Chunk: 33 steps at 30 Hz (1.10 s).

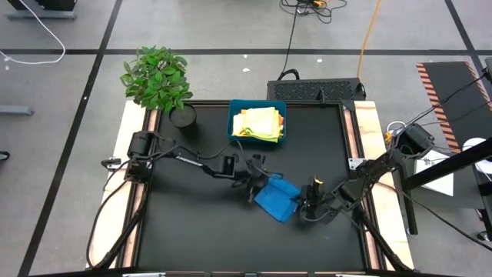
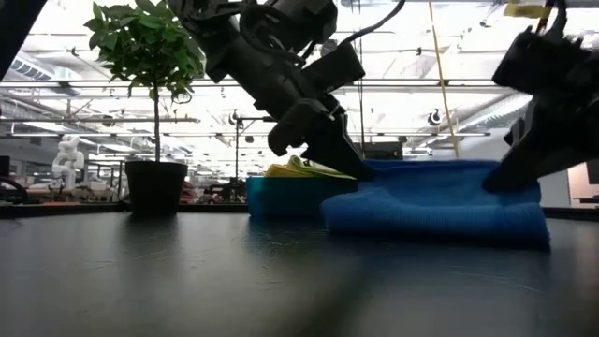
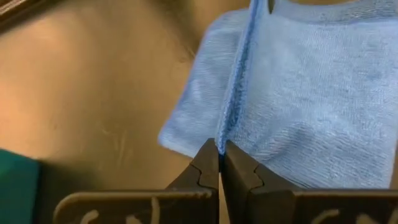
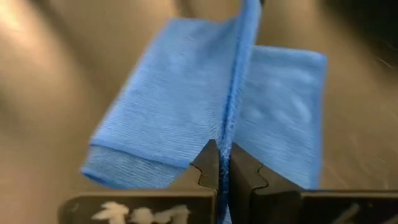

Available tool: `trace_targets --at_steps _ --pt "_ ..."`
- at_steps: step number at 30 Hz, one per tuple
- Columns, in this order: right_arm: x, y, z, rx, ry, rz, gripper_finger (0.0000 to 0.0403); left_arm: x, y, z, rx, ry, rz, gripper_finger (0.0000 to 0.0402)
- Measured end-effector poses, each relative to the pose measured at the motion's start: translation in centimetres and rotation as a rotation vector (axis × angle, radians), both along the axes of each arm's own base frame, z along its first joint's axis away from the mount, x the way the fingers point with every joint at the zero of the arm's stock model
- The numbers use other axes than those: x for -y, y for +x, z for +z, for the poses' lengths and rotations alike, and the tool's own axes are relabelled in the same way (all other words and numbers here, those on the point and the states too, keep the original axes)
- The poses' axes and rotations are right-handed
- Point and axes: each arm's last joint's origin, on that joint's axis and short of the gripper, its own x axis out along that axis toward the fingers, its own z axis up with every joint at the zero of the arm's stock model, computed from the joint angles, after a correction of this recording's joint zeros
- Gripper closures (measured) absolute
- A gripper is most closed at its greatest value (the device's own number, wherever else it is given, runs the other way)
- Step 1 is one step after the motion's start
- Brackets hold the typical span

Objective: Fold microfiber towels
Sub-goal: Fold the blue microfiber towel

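From above, the soft blue microfiber towel lies partly folded near the middle of the black table, a little toward the right edge. The left gripper is clamped on the towel's left edge and the right gripper is clamped on its right edge, both arms reaching in from the table's sides. At the far edge sits a rigid teal-blue rectangular tray holding a pile of pale yellow, lime green and orange cloths. A leafy green potted plant stands at the far left corner.

At table height, the blue towel rests on the table as a low, doubled heap, one dark gripper pressed onto its edge nearest the tray, the other arm dark at the far end. The plant stands beyond.

In the left wrist view, the left gripper has its fingers pinched tight on a raised hem of the towel.

In the right wrist view, the right gripper likewise pinches a raised hem of the towel, layers spread on both sides.
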Motion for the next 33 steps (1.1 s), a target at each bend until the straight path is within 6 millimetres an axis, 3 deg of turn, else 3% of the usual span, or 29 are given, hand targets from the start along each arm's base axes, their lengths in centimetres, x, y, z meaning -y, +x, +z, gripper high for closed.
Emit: trace_targets --at_steps 8,13,20,24,33 --pt "1.2 -0.8 -1.3 -0.081 0.019 -0.106 0.0401 -1.7 0.1 0.0 0.004 -0.022 0.052 0.0380" --pt "1.8 -1.2 -2.0 -0.050 0.046 -0.113 0.0379 -1.9 0.1 0.0 0.001 -0.043 0.041 0.0378" --pt "1.6 -0.9 -1.8 0.006 0.058 -0.075 0.0330 -0.9 0.0 0.2 -0.004 -0.046 0.017 0.0378" --pt "1.6 -0.9 -1.4 0.007 0.109 -0.055 0.0307 0.6 0.0 0.6 0.020 -0.073 -0.026 0.0378" --pt "2.1 -1.0 -0.4 0.048 0.039 -0.051 0.0296 2.3 0.1 -1.0 -0.015 -0.087 -0.049 0.0378"
